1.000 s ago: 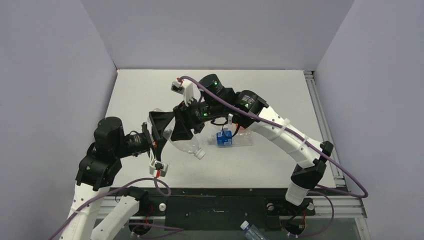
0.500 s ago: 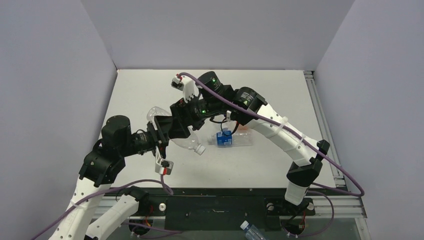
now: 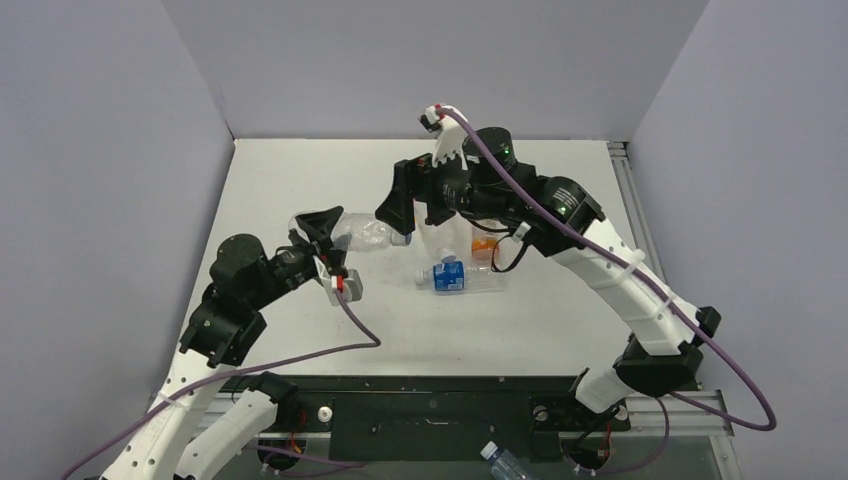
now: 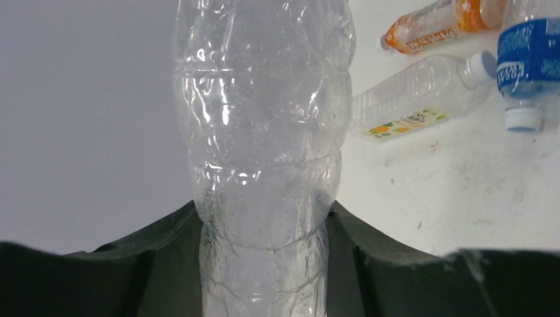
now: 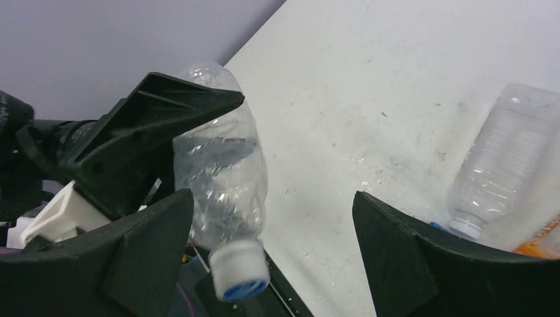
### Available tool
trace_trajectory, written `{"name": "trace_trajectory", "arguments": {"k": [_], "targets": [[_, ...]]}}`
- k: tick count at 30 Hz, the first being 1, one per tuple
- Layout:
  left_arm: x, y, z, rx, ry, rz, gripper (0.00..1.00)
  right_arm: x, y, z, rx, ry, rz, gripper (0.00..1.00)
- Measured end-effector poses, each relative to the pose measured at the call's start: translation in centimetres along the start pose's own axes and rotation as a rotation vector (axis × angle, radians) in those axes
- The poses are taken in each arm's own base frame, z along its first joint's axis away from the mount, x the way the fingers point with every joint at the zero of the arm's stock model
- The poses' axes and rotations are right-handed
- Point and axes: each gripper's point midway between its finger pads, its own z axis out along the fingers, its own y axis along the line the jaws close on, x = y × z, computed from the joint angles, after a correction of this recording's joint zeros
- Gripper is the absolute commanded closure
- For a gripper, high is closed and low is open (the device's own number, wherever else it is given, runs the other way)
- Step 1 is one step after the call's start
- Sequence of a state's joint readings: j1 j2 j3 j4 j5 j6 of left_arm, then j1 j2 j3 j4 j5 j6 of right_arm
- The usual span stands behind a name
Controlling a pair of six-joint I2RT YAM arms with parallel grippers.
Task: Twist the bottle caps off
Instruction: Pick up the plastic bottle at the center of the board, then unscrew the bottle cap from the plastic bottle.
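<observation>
My left gripper (image 3: 330,243) is shut on a crumpled clear bottle (image 3: 358,235), held off the table with its neck pointing right. In the left wrist view the clear bottle (image 4: 263,132) fills the gap between both jaws. Its bottle cap (image 5: 239,269), white with a blue top, is still on the neck. My right gripper (image 5: 271,257) stands open around that cap, which sits close to its left finger (image 5: 142,254) without touching. From above, the right gripper (image 3: 412,215) hovers just over the cap (image 3: 403,238).
Three more bottles lie mid-table: a blue-labelled bottle (image 3: 450,277) with a white cap (image 4: 524,119), an orange bottle (image 3: 485,245), and a clear bottle (image 4: 416,92) with a white cap (image 4: 480,64). Another bottle (image 3: 503,462) lies below the table's front edge.
My left gripper shut on the clear bottle and carried it up and away from the front edge. My right gripper let go, opened wide and moved to the cap end.
</observation>
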State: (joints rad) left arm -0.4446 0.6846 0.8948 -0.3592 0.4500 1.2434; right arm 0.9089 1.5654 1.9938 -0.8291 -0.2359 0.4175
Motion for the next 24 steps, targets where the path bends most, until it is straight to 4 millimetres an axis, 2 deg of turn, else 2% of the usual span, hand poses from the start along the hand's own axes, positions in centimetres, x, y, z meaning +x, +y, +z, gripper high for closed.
{"name": "trace_trajectory", "arguments": {"k": [4,7,14,21,24], "targets": [[1.4,0.8,0.8,-0.081,0.059,-0.261,0.57,-2.2,0.7,-2.6,0.034,-0.135,-0.012,0.15],[1.8,0.5,1.2,-0.103,0.074,-0.412,0.57,-3.8,1.3,-3.3,0.042,-0.216,-0.015,0.15],[1.1,0.3,1.3,-0.133,0.043,-0.621,0.57,-4.3,0.5,-1.4,0.093,-0.255,0.012,0.27],[0.5,0.1,1.4,-0.135,0.025,-0.692,0.57,-4.9,0.4,0.0,0.099,-0.282,0.033,0.49],[0.5,0.0,1.5,-0.136,0.024,-0.722,0.57,-5.0,0.8,0.3,0.088,-0.287,0.039,0.50]]}}
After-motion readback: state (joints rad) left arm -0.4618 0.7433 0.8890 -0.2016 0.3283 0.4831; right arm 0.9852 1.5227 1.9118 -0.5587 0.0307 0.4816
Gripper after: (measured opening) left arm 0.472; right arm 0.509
